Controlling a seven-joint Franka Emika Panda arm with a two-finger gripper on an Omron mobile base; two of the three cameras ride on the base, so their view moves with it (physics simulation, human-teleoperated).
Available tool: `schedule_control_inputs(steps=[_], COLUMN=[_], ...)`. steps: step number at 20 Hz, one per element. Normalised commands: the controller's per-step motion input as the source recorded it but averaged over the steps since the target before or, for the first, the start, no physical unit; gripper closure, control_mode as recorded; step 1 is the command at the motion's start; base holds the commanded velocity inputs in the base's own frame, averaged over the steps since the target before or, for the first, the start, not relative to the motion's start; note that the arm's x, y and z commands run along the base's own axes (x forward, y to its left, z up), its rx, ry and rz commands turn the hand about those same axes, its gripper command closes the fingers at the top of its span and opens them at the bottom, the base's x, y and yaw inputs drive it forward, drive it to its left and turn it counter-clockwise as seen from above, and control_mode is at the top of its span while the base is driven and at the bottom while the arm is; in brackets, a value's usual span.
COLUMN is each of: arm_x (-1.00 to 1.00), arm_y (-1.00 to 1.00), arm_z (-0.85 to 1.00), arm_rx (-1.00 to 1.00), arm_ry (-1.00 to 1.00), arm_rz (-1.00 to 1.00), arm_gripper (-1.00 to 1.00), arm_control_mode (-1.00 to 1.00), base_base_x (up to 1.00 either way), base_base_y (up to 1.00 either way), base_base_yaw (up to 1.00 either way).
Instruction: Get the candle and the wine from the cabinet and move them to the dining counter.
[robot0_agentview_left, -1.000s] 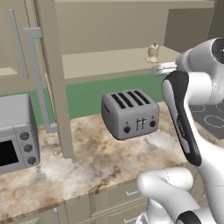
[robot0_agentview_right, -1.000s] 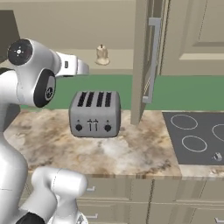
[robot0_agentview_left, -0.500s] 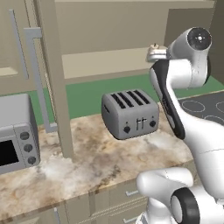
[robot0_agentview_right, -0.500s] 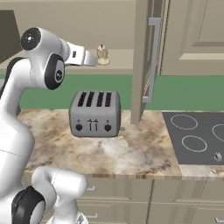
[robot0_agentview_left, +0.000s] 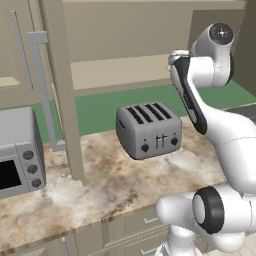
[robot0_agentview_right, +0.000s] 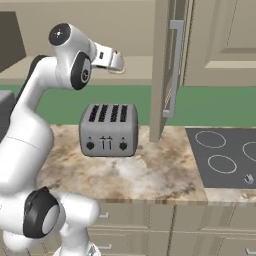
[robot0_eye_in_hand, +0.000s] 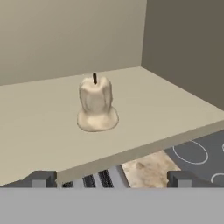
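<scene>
Since the earlier frames the arm has moved the hand forward, closer to the candle, at about the level of the cabinet (robot0_agentview_right: 200, 45) shelf, so the gripper (robot0_eye_in_hand: 109, 178) now faces into the open cupboard above the toaster (robot0_agentview_right: 109, 130). The jaws stand fully released, with nothing between them; in the hand view the two finger tips (robot0_eye_in_hand: 40, 179) rise wide apart at the bottom edge. The candle (robot0_eye_in_hand: 96, 106), a pale melted stub with a dark wick, stands upright on the plain beige shelf (robot0_eye_in_hand: 39, 131), near its front lip and close to the middle line between the tips, only slightly to the left. Its long axis is vertical, so the jaws would close across its sides. It lies ahead of the gripper and farther in, still apart from the tips, which sit at about the shelf edge. The coming move looks like a straight reach forward over the lip. The wine cannot be made out on the shelf.
</scene>
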Motion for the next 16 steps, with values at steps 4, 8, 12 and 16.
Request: schedule_control_inputs(steps=[4,8,12,16], arm_x=[0.43,0.37,0.23,0.14], arm_y=[-0.12,-0.01,0.0,0.0], arm_z=[-0.01,-0.08,-0.05,-0.14], arm_rx=[0.01,0.0,0.0,0.0], arm_ry=[0.08,0.05,0.0,0.0], arm_rz=[0.0,0.0,0.0,0.0], arm_gripper=[-1.0,-1.0,-1.0,-1.0], arm_control_mode=[-1.0,-1.0,-1.0,-1.0], base_base_x=[0.0,0.0,0.0,0.0], base_base_y=[0.0,0.0,0.0,0.0], base_base_yaw=[0.0,0.0,0.0,0.0])
